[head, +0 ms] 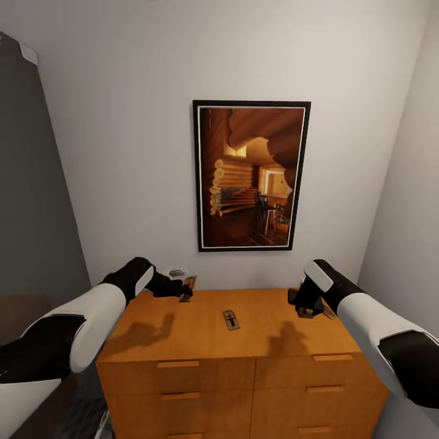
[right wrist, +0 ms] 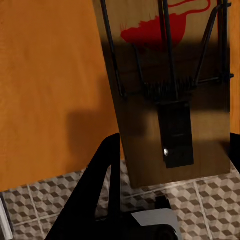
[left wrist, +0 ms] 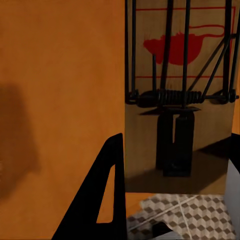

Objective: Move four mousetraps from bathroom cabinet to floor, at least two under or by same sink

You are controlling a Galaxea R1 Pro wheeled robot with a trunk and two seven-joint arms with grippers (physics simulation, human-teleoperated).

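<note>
The orange-brown cabinet (head: 201,332) stands against the wall below me. One mousetrap (head: 230,319) lies flat in the middle of its top. My left gripper (head: 182,291) is over the top's back left corner, shut on a mousetrap (head: 189,283) that is tilted up. Close up, that trap (left wrist: 175,60) with its wire spring sits between the black fingers (left wrist: 107,200). My right gripper (head: 306,310) is at the top's right side, shut on another mousetrap (head: 329,313). This trap (right wrist: 165,100) hangs past the cabinet edge above the bathroom floor (right wrist: 40,205).
A framed picture (head: 251,175) of a log interior hangs on the white wall above the cabinet. A small pale part of my left gripper shows behind its fingers. A dark grey panel (head: 30,183) stands at the left. Drawer fronts with bar handles (head: 178,364) face me.
</note>
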